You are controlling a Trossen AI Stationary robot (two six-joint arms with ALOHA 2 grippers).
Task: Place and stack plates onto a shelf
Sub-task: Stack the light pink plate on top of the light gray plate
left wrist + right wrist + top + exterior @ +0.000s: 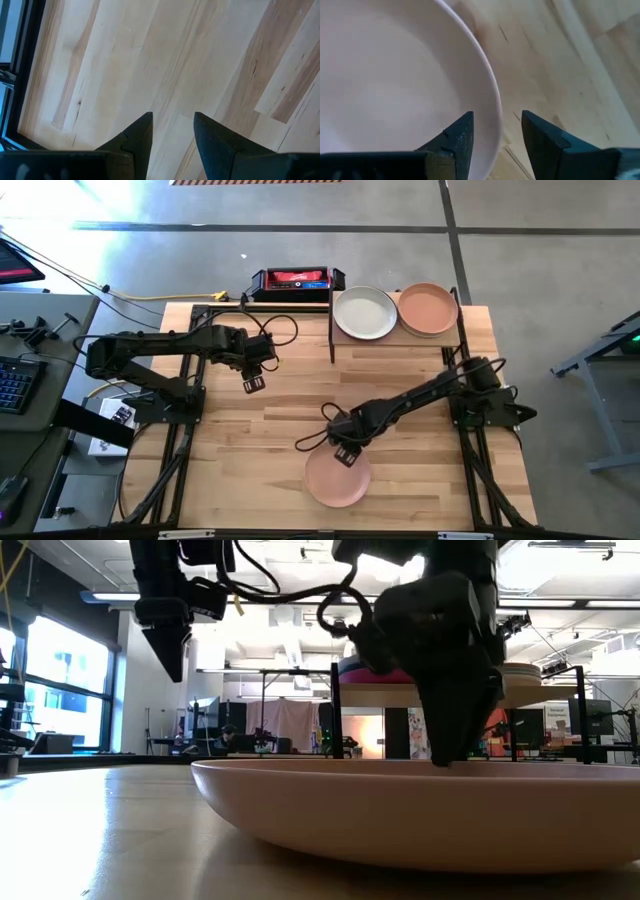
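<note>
My right gripper hangs spread astride the rim of the pink plate near the table's front edge. It seems barely seated; closing now could tip or slide the plate. My left gripper waits apart, spread.

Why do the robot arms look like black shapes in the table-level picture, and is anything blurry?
In the low view, bright windows and ceiling lights behind leave both arms as dark silhouettes, and the near rim of the round pink matte plate is soft. In the right wrist view, that plate is pale and washed out, with the right pincer astride its rim. The high view is evenly lit, with glare on the floor.
</note>
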